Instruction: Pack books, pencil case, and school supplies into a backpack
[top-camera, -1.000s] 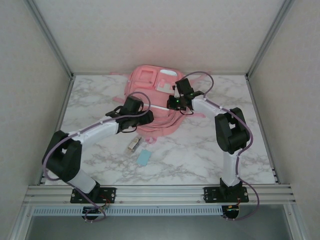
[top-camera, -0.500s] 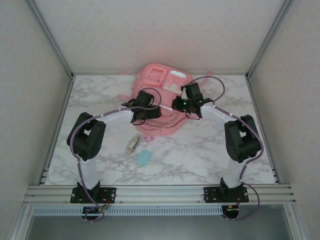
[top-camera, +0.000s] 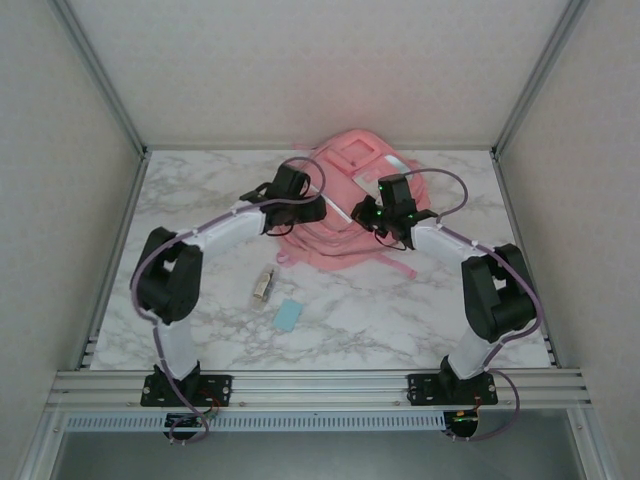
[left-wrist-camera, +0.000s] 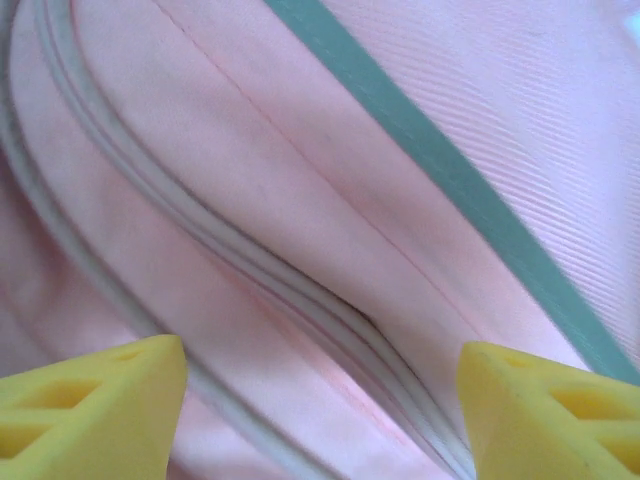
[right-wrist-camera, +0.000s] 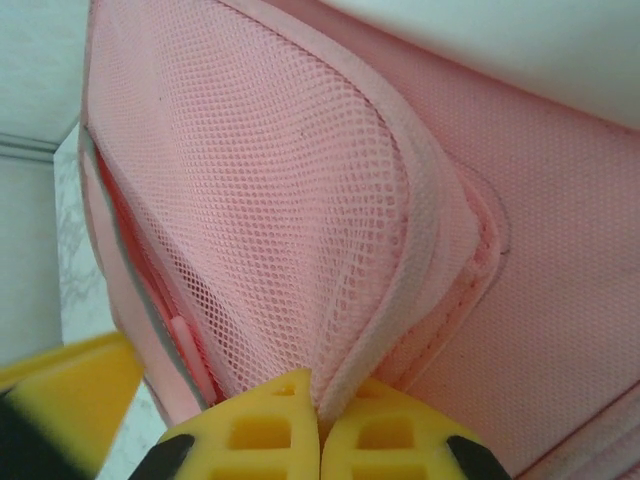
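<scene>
While the large pink fabric backpack with white trim (top-camera: 335, 240) has slid and turned toward the far right of the marbled surface (top-camera: 420, 320) over the last second, both my arms have travelled with it. It now lies at the far middle, its front pockets facing up.

My right fingers (right-wrist-camera: 320, 425) are pressed fully together on the pale edging of the bag's mesh side pocket, and I judge that this pinch is what hauled the bag round. My left fingers (top-camera: 312, 210) have spread and now stand wide apart over a curved seam on the bag's left side, with fabric under them and nothing held.

To me this means the bag is being held steady so that the free left fingers can work on its opening. Packing itself has not begun for the things lying out.

I count one backpack and two arms. There is one small light-blue rectangular block (top-camera: 287, 316) on the near left of the surface. One stubby silvery-clear item (top-camera: 263, 287) lies just beside it, on its far side. Both are well apart from the bag.
</scene>
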